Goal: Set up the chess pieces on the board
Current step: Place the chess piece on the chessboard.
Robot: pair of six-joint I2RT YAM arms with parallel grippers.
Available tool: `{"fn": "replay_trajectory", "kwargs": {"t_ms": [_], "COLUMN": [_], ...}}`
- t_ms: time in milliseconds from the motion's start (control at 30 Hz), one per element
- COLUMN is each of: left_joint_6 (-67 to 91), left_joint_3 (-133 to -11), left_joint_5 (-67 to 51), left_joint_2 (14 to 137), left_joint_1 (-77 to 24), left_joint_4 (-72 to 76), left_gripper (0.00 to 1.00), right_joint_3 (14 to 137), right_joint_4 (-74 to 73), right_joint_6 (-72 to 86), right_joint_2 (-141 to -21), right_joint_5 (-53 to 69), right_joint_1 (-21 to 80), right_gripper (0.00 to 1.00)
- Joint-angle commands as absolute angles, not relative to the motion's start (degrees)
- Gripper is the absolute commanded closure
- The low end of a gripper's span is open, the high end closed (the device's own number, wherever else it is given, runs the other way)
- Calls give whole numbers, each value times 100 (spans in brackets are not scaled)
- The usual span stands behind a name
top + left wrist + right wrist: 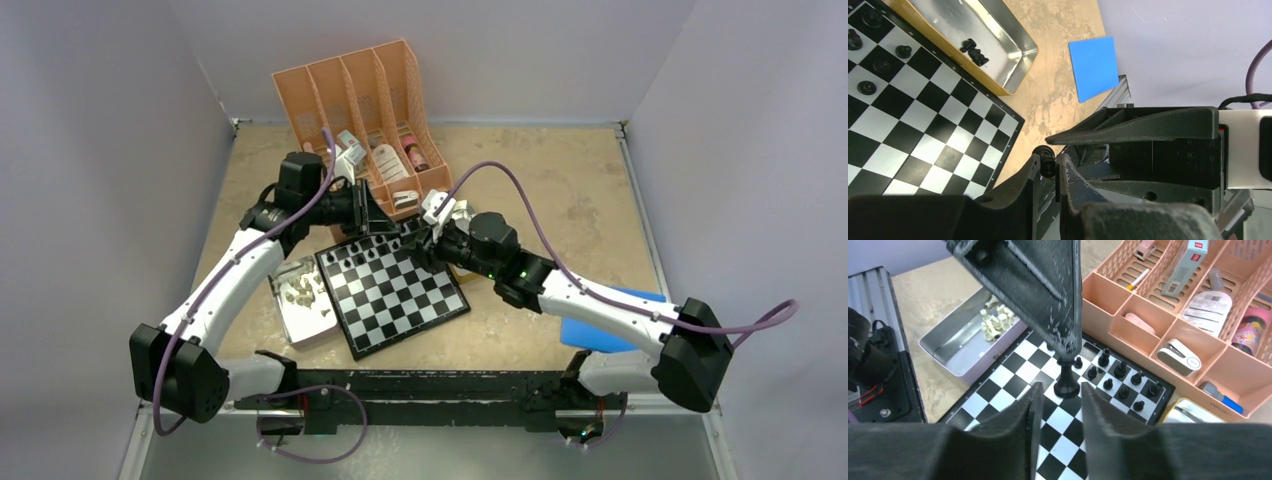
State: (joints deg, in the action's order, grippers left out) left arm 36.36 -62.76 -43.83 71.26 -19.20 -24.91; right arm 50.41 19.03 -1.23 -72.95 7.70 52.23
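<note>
The board (395, 295) lies mid-table, with several black pieces (1120, 375) on its far rows. My left gripper (1048, 161) is shut on a black piece (1047, 159). In the right wrist view that piece (1066, 382) hangs from the left fingers (1048, 295), base down, over the board (998, 385). My right gripper (1058, 395) is open, one finger on each side of the piece's base and just short of it. From above, both grippers meet at the board's far edge, the left gripper (390, 228) beside the right gripper (420, 240). Beige pieces (995, 320) lie in a metal tray (300, 300).
An orange divided organizer (370, 100) with bottles and boxes stands just behind the board. A second metal tray (998, 30) holds a few black pieces (975, 52). A blue sheet (610, 325) lies at the right under the right arm.
</note>
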Motion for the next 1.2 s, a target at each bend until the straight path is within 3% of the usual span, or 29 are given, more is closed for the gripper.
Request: {"fn": "replay_trajectory", "kwargs": {"t_ms": [0,167,367,633,767,1167], "left_joint_6": [3365,3087,2746,2534,2586,2899], "left_joint_3": [-6475,-6658,-6934,-6708,-6538,-6046], "left_joint_5": [-3994,-3167,-1726,-122,194,705], "left_joint_2": [7144,7204,7285,7450,7744,8078], "left_joint_1": [-1898,-1948,-2200,-2288,-2335,-2371], "left_joint_4": [-2375,-2548,-2746,-2454,-2285,-2172], "left_gripper": [96,97,98,98,98,98], "right_joint_3": [4755,4361,4210,4166,4057,4011], "right_joint_4": [2214,2343,2136,1746,1839,1888], "right_joint_6": [278,605,1126,1919,2136,2170], "right_joint_2": [-6878,-6563,-6484,-6666,-6734,-6692], "right_joint_5": [457,26,-809,-1263,-828,-755], "right_joint_1": [5229,5218,5215,4568,4062,4034], "right_gripper": [55,26,3,1,1,1]}}
